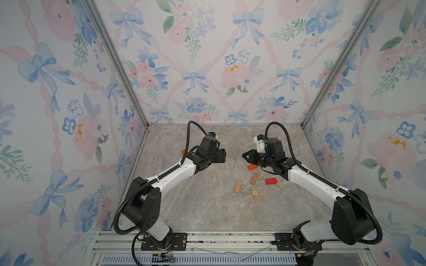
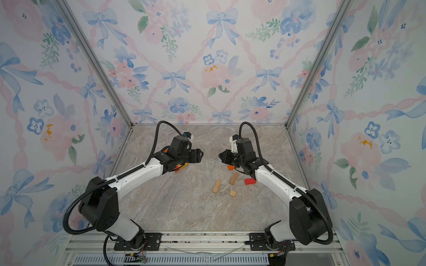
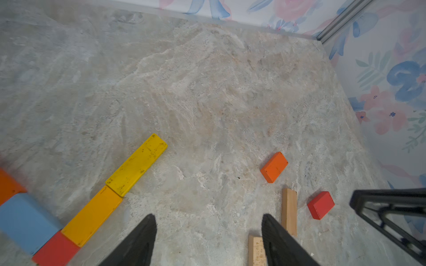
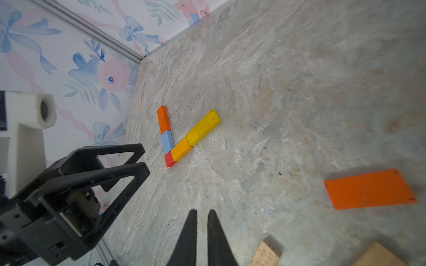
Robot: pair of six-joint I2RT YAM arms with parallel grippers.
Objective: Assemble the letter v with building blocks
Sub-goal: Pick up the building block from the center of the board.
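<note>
Marble tabletop [image 1: 207, 207] open toward far edge; left pincer [image 3: 208, 216] spread, empty; right pincer [image 4: 202, 211] barely parted, empty

Twin high front views downward; wrist cameras low over shared tabletop [image 3: 207, 92].

No word, brand, number or sign can be read in any view. The only trace of print is a row of small dark marks along a plain tan wooden block [image 3: 255, 249] lying on the tabletop [image 3: 207, 103]. The marks are too small and blurred to make out, both here and in the right wrist view of the block [image 4: 265, 254].
</note>
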